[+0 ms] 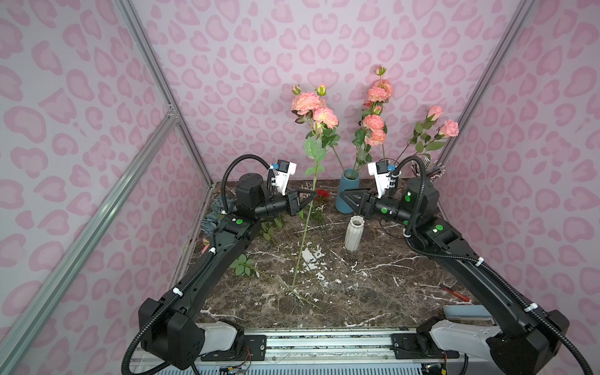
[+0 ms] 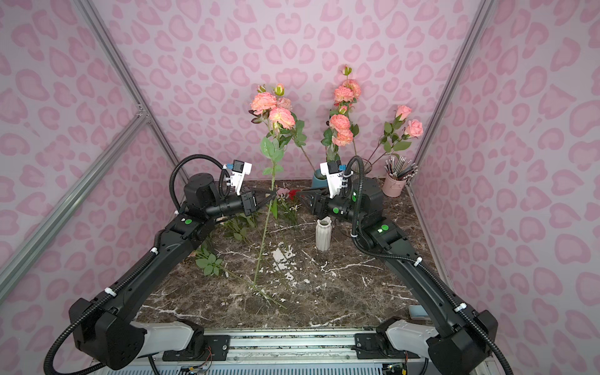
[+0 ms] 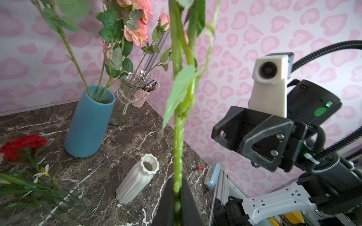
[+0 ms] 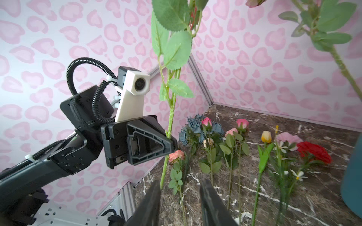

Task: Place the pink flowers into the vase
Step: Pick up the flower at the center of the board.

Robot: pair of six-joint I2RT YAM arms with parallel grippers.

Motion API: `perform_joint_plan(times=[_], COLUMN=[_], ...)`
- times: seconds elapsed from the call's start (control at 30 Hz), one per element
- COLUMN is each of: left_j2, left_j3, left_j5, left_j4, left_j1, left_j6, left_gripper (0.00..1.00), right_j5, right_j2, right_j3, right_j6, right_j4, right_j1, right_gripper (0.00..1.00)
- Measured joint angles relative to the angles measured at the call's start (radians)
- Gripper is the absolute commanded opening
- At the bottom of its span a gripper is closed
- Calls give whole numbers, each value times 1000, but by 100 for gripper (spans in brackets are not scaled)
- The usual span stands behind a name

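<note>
**Kid:** What is in your left end effector (image 1: 312,194)?

**Me:** It is shut tight on the green stem (image 1: 304,233) of some pink flowers (image 1: 308,104). The stem stands almost straight up. The blooms are high above my arms. The bottom tip is low, near the front of the desk (image 1: 373,285). I cannot tell if it touches.

**Kid:** And your right end effector (image 1: 343,194)?

**Me:** It is partly open and has nothing in it. It points at the stem from the other side. It is near the stem but has no hold of it.

**Kid:** Where is the vase?

**Me:** The blue vase (image 3: 90,121) stands at the back of the desk, just behind my right end effector. More pink blooms (image 1: 376,94) stand in it. A white vase (image 1: 355,233) stands in front of it.

**Kid:** Are there other flowers?

**Me:** Yes. Small pink roses (image 4: 242,123) lie flat on the desk on my left side, in a row with a red flower (image 4: 313,152).
</note>
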Motion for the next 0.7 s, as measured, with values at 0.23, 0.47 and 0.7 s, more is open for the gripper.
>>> perform_joint_plan(times=[0.23,0.47,0.7], left_j2=[-9,0,7], left_j3=[-3,15,26], left_j5=[86,119,129], left_j4=[64,71,64], left_j1=[-3,-34,-51], left_j6=[-26,-32,-21], left_gripper=[3,3,3], right_j5=[-89,-120,-124], right_j2=[59,93,122], right_j3=[6,45,45], right_j6=[66,82,87], right_j4=[126,187,209], right_j1=[14,47,49], right_gripper=[35,36,35])
